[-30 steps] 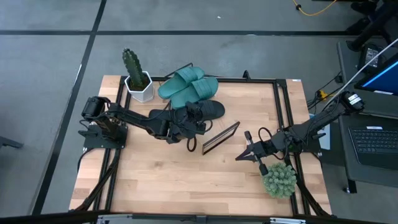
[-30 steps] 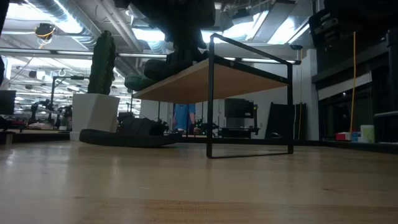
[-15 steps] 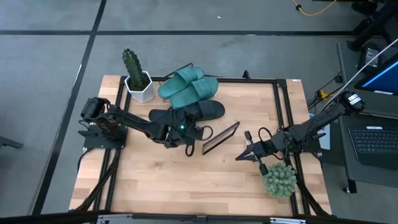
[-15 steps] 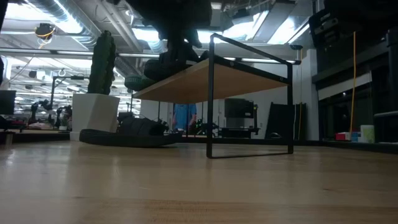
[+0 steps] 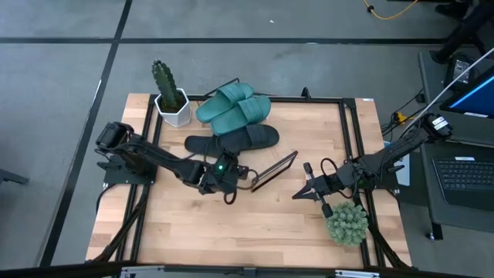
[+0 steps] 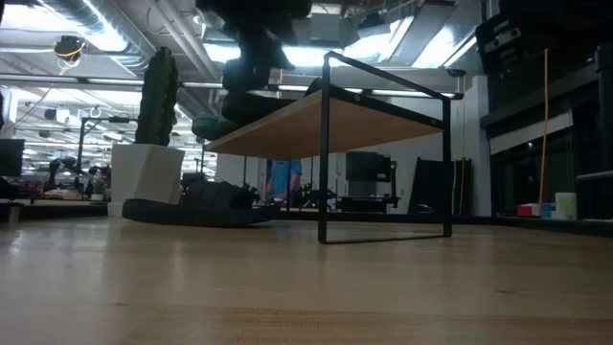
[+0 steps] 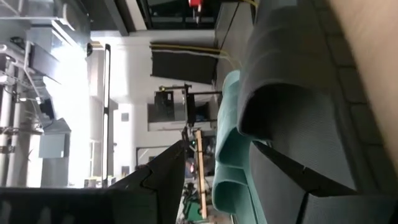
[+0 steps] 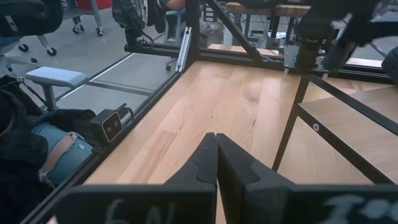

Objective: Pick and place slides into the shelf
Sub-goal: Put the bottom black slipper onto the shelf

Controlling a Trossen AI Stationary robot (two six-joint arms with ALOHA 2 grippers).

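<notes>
Surface (image 5: 231, 232) of pale wood carried everything, and on it stood the shelf (image 6: 364, 125), its slanted plank seen from below in the low view. The teal slides (image 5: 234, 108) lay side by side at the far edge, next to the cactus pot (image 5: 173, 108), and they seemed to rest on the far end of the plank. The black slides (image 5: 231, 141) lay just on the near side of them. Their long axis ran across the surface from left to right. In the low view one black slide (image 6: 196, 212) lay flat on the surface beside the pot, not on the shelf. The left claw (image 5: 230, 176) hung just beside the black slides, on their near side. Its fingers were apart and it held nothing. Its wrist camera looked along the dark straps toward the teal ones. The left arm was clearly the nearer one, so I judged that the next pick belonged to it, and that the claw should close across the narrow width of the slide. The right claw (image 5: 297, 194) waited well apart beside a small green plant (image 5: 346, 222), with its fingertips pressed together on nothing.
</notes>
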